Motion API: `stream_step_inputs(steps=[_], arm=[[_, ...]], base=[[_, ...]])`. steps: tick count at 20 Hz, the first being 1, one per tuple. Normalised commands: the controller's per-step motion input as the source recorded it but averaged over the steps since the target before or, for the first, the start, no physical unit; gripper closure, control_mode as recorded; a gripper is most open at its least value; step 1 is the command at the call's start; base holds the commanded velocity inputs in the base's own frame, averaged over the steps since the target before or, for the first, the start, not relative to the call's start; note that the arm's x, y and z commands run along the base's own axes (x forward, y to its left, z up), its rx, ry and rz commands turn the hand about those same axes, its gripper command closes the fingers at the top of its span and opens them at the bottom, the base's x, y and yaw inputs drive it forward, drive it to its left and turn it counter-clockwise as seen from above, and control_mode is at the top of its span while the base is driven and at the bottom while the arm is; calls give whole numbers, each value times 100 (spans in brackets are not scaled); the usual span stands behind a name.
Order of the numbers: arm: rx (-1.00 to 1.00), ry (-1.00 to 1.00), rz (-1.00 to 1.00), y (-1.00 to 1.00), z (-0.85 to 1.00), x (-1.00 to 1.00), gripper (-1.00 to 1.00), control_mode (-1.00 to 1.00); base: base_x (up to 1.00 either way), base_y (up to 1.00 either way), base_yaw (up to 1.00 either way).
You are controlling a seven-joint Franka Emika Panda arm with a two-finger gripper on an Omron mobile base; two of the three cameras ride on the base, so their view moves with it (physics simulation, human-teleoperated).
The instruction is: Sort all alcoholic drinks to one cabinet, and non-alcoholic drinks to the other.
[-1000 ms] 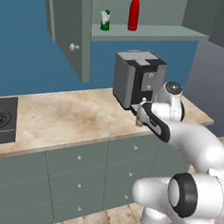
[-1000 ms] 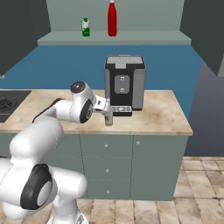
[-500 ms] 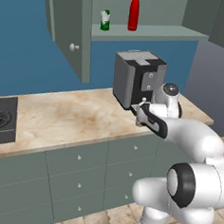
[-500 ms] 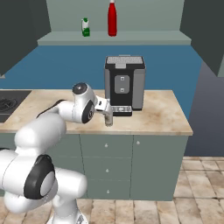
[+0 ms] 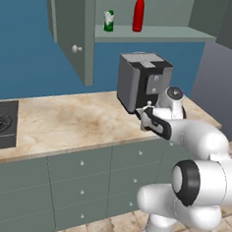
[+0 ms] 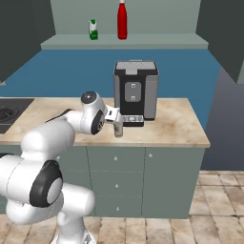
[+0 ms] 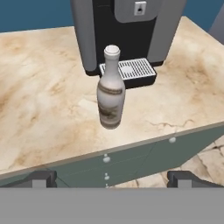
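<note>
A pale grey-beige bottle (image 7: 110,89) with a light cap stands upright on the counter in front of the coffee machine's drip tray. It shows small in the right base view as the bottle (image 6: 118,130). My gripper (image 7: 112,178) is open, level with the counter's front edge, fingers wide and apart from the bottle. The gripper (image 6: 117,122) hovers just above and in front of it, and the gripper (image 5: 146,118) sits by the machine. On the open wall cabinet's shelf (image 5: 154,34) stand a green-and-white carton (image 5: 109,21) and a red bottle (image 5: 139,11); carton (image 6: 93,29), red bottle (image 6: 122,19).
A grey-and-black coffee machine (image 6: 135,92) stands right behind the bottle. The cabinet door (image 5: 70,28) hangs open to the left over the counter. A stove top (image 5: 0,123) lies at the far left. Drawer units (image 6: 143,176) run under the marble counter (image 5: 68,121).
The hand has stayed almost in place, open, in front of the pale bottle. The arm's forearm, elbow and wrist links have shifted.
</note>
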Motion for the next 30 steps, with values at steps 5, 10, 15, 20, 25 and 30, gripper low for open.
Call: stream_step_inputs(steps=[5, 10, 15, 20, 25, 30], arm=[[0, 0, 0, -2, -5, 12, -100, -100], [0, 0, 0, -2, -4, 9, -100, -100], [0, 0, 0, -1, -5, 10, -100, -100], [0, 0, 0, 0, -6, 10, -100, -100], [0, 0, 0, 0, -6, 8, -100, -100], [0, 0, 0, 0, -6, 10, -100, -100]], base=[[0, 0, 0], [0, 0, 0], [0, 0, 0], [0, 0, 0], [0, 0, 0], [0, 0, 0]])
